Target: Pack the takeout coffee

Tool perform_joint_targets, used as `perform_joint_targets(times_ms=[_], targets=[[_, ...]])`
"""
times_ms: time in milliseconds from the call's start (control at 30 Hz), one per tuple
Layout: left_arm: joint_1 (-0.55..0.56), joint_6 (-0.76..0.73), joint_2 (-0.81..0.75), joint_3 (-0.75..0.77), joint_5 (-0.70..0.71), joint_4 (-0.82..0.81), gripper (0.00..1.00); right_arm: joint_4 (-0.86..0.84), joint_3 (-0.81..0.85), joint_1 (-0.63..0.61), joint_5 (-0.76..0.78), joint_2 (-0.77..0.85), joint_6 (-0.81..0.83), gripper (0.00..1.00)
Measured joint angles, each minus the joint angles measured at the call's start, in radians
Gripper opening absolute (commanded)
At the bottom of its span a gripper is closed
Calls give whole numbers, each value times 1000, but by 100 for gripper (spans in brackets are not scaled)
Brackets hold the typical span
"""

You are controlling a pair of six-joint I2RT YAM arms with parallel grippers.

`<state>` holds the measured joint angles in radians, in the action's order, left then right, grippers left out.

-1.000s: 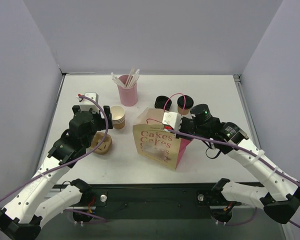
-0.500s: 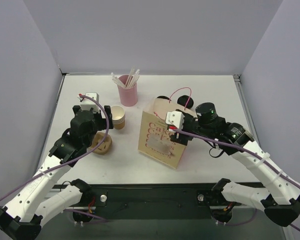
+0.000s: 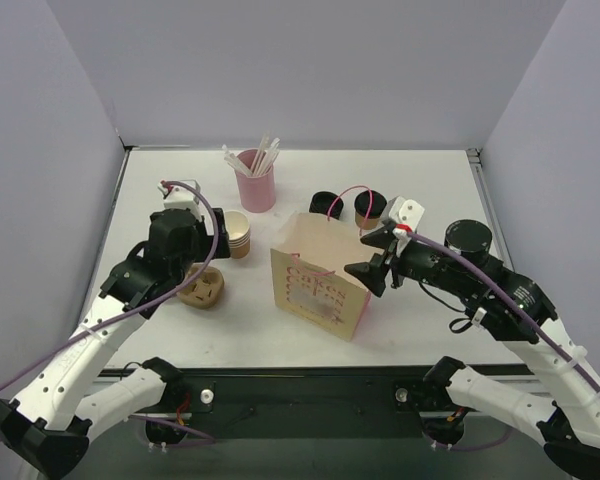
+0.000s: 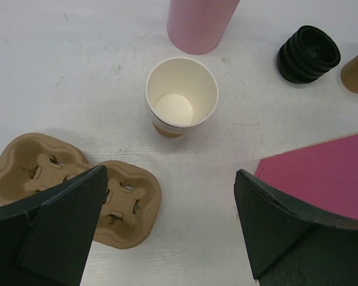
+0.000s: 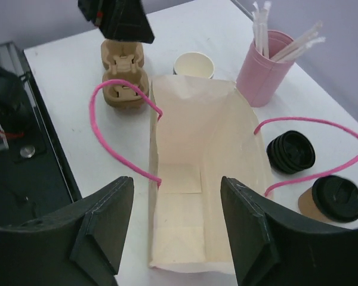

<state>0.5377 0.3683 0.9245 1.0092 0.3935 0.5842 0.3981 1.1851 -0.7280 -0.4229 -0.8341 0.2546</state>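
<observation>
Bag [image 5: 227, 137] mouth gapes clear from above; its handle [image 3: 352, 188] arcs over the coffee [image 3: 368, 208] at 1 o'clock, lids [image 3: 325, 205] beside.

One takeout coffee [image 3: 368, 208], right of centre. One stack of black lids [image 3: 325, 205]. One pink cup [image 3: 255, 185] of white straws [image 3: 266, 152], number unclear. One stack of open paper cups [image 3: 236, 233]. One pulp carrier [image 3: 202, 288], left. One paper bag [image 3: 320, 285], centre.
</observation>
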Motion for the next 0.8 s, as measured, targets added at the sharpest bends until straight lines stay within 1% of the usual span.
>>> perform_joint_targets(times_ms=[133,233,333,467,600,700,767,800], targets=[[-26,67,37,35,-5,65,97,-21,3,0,114,15,-212,59],[-90,127,77,42,-14,117,97,-19,3,0,229,19,-344,59],[-169,158,112,48,-31,170,97,-14,3,0,331,19,-435,58],[-255,174,150,64,-33,198,93,-11,3,0,409,15,-501,57],[-341,217,194,83,-32,223,86,2,17,0,440,2,-540,57],[-390,333,264,137,-32,322,85,39,65,0,474,-11,-558,57],[-413,419,307,169,-36,389,82,63,124,0,501,-24,-569,57],[-424,472,330,179,-39,427,77,75,154,0,514,-27,-573,57]])
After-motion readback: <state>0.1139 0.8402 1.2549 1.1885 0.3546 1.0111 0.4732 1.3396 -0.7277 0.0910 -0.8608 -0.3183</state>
